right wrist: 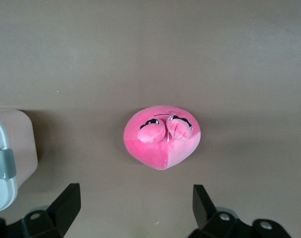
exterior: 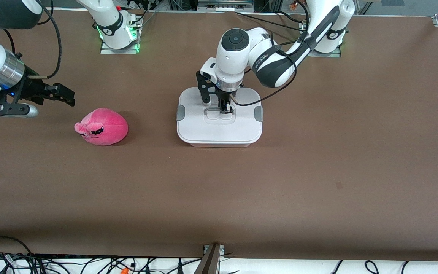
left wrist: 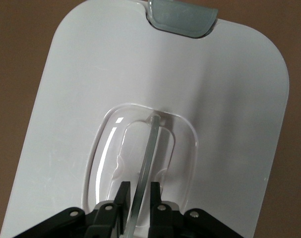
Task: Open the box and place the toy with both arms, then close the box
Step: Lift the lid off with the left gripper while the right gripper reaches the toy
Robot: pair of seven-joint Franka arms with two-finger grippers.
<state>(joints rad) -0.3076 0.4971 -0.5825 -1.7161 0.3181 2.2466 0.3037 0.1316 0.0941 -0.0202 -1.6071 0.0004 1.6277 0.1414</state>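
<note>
The box [exterior: 219, 131] stands mid-table with its white lid on and its grey side clips [exterior: 180, 112] down. My left gripper [exterior: 225, 110] is down in the lid's recessed centre. In the left wrist view its fingers [left wrist: 121, 191] are closing on the clear handle bar [left wrist: 149, 144], and the gripper [left wrist: 139, 187] is over the lid [left wrist: 229, 99]. The hot-pink toy [exterior: 103, 126] lies on the table toward the right arm's end. My right gripper [exterior: 62, 94] hangs open and empty above the table beside the toy. In the right wrist view [right wrist: 136, 198] it is short of the toy [right wrist: 162, 136].
The brown table [exterior: 280, 182] carries only the box and the toy. One corner of the box with a grey clip [right wrist: 4, 163] shows in the right wrist view. Cables and a metal bracket [exterior: 212, 258] lie along the table edge nearest the front camera.
</note>
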